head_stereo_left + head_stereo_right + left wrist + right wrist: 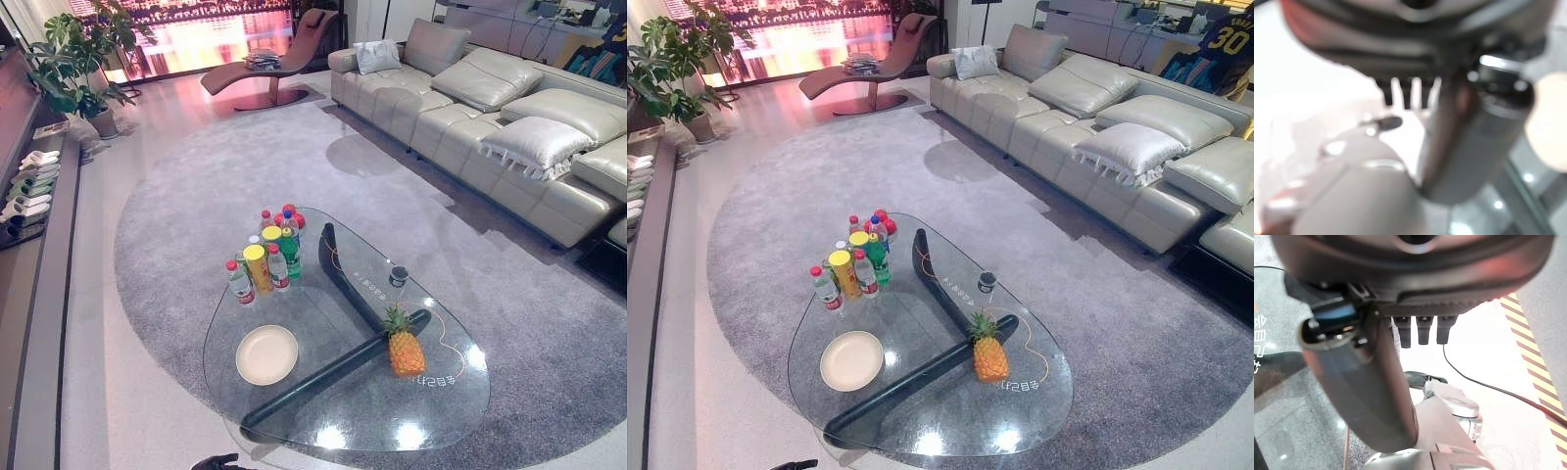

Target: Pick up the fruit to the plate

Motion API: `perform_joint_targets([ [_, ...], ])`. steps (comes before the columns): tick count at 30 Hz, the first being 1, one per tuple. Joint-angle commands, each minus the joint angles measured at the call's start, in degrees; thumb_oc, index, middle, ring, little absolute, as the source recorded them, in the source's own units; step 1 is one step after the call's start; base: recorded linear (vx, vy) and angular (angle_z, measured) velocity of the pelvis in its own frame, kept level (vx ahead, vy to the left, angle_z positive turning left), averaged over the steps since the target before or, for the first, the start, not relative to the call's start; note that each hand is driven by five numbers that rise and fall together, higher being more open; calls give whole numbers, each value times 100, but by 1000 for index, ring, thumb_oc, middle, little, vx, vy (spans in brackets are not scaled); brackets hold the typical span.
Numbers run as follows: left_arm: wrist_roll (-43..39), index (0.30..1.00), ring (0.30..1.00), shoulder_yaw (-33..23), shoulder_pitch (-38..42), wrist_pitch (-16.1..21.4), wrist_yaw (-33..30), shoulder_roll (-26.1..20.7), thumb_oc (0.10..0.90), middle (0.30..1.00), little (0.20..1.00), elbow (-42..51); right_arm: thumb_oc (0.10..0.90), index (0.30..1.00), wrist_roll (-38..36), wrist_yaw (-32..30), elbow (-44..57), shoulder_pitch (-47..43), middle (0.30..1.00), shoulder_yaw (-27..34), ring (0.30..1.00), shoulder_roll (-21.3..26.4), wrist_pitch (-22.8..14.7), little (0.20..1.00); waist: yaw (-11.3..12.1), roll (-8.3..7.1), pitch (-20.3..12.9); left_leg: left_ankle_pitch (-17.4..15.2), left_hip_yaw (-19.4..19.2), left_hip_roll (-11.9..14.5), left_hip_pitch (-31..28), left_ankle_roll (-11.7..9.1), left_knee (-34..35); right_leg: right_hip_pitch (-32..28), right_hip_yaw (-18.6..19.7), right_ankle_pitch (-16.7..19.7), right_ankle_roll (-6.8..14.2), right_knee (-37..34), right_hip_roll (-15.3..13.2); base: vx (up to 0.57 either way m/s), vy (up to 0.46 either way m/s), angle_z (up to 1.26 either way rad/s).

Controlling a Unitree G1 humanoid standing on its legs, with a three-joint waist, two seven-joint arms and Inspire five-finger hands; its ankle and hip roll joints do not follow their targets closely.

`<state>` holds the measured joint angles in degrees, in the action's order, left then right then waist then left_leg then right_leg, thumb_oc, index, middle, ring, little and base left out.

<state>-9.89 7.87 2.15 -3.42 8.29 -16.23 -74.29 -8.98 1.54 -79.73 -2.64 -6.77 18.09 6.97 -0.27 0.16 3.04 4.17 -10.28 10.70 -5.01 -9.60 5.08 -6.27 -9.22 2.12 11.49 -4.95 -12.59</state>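
Lying on its side on the right part of the glass table (294, 411), the pineapple (406, 351) sits beside the table's dark base beam. Cream plate (266, 353) lies flat on the glass to the left of the beam, well apart from the fruit. Cluster of bottles (266, 252) stands at the far left of the tabletop; a small dark cup (398, 276) sits beyond the pineapple. Left hand (1415, 90) and right hand (1420, 330) each show in their own wrist view with fingers hanging straight, loose, holding nothing. Grey rug (196, 186) underneath, pale sofa (509, 117) along the right.
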Motion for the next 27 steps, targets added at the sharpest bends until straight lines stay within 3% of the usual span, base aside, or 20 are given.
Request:
perform_joint_targets([
  [1, 51, 900, 900, 87, 386, -64, 146, 66, 800, 900, 900, -459, 800, 900, 5, 8, -293, -408, 900, -49, 900, -56, 3, 900, 30, 33, 182, -186, 13, 257, -124, 98, -8, 175, -275, 313, -22, -5, -320, 0, 0, 0],
  [27, -33, 900, 900, 33, 226, -105, 108, 57, 800, 900, 900, -401, 800, 900, -6, 33, -255, -353, 900, 31, 900, 0, 86, 900, 59, 84, 326, -171, 49, 208, 40, 103, -8, 343, -292, 352, 2, -5, -350, 12, -2, 0],
])
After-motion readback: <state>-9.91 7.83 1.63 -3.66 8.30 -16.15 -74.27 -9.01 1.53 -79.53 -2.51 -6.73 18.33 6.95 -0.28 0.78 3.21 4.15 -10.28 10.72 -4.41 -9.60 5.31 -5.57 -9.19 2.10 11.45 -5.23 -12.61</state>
